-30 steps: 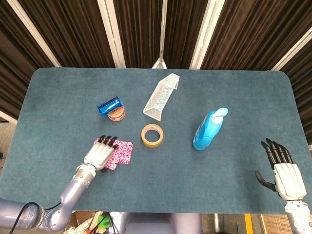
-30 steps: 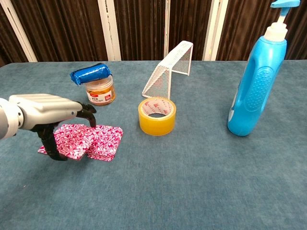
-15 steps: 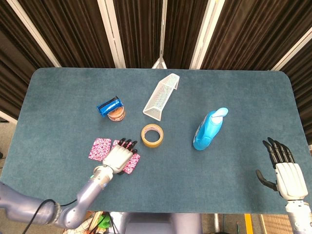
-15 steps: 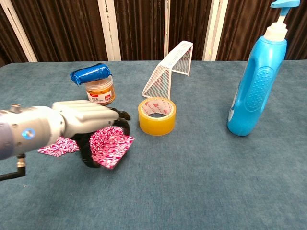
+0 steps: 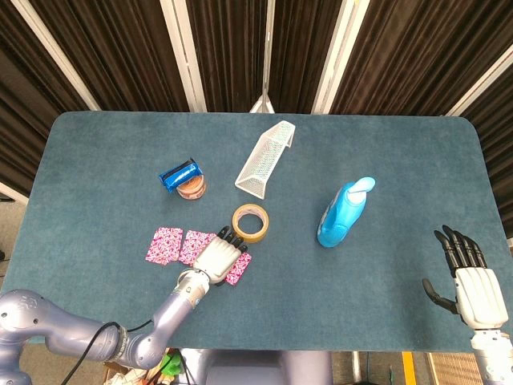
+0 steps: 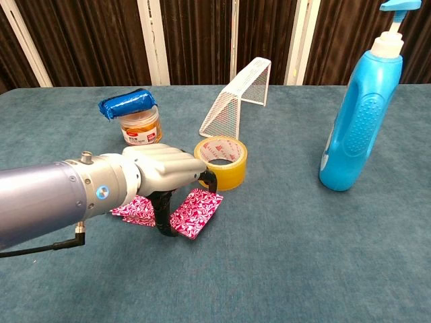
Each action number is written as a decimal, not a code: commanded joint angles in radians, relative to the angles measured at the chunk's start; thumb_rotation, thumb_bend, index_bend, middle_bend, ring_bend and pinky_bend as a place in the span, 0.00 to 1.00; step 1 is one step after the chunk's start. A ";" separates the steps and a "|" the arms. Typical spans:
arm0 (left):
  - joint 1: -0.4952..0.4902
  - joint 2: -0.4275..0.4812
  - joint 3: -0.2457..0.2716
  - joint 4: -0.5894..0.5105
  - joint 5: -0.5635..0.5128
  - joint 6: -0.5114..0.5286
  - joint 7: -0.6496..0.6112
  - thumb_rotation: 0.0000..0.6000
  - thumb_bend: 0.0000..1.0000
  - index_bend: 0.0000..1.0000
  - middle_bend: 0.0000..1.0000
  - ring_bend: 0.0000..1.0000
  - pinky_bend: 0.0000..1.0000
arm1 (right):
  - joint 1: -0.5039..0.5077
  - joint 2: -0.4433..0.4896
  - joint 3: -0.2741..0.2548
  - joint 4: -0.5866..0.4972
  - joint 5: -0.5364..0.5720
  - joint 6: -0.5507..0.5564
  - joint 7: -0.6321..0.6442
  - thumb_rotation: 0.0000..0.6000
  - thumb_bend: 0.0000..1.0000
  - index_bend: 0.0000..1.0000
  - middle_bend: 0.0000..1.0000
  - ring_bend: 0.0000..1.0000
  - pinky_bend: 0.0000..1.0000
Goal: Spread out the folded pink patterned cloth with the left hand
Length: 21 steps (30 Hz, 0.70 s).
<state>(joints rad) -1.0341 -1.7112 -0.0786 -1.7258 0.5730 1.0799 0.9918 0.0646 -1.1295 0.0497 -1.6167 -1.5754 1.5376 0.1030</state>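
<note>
Piece of pink patterned cloth (image 5: 181, 246) now further rightward, its edge in left robot hand (image 5: 216, 257).

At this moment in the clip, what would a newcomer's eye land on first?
Probably the left hand near the table's front left, pinching a piece of the pink patterned cloth, which lies in separate pieces beside the yellow tape roll. Next, the tall blue pump bottle standing right of centre. The right hand sits idle with fingers spread at the front right corner.
</note>
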 commanded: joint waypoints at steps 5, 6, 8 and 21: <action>0.002 0.015 0.000 -0.026 0.007 0.022 -0.015 1.00 0.23 0.00 0.00 0.00 0.00 | -0.001 0.000 0.000 0.000 -0.001 0.001 0.001 1.00 0.36 0.00 0.00 0.00 0.09; 0.006 0.023 0.000 -0.034 0.013 0.025 -0.023 1.00 0.23 0.00 0.00 0.00 0.00 | -0.001 0.000 0.000 0.000 -0.001 0.001 0.000 1.00 0.36 0.00 0.00 0.00 0.09; 0.012 0.037 0.002 -0.049 0.022 0.028 -0.035 1.00 0.23 0.00 0.00 0.00 0.00 | -0.001 0.000 0.000 0.000 -0.001 0.000 0.001 1.00 0.36 0.00 0.00 0.00 0.09; 0.233 0.359 0.147 -0.332 0.390 0.268 -0.219 1.00 0.23 0.00 0.00 0.00 0.00 | -0.001 0.000 0.000 0.003 0.004 -0.003 -0.006 1.00 0.36 0.00 0.00 0.00 0.09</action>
<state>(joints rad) -0.8897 -1.4618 -0.0088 -1.9805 0.8300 1.2423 0.8222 0.0638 -1.1297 0.0499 -1.6141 -1.5717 1.5348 0.0977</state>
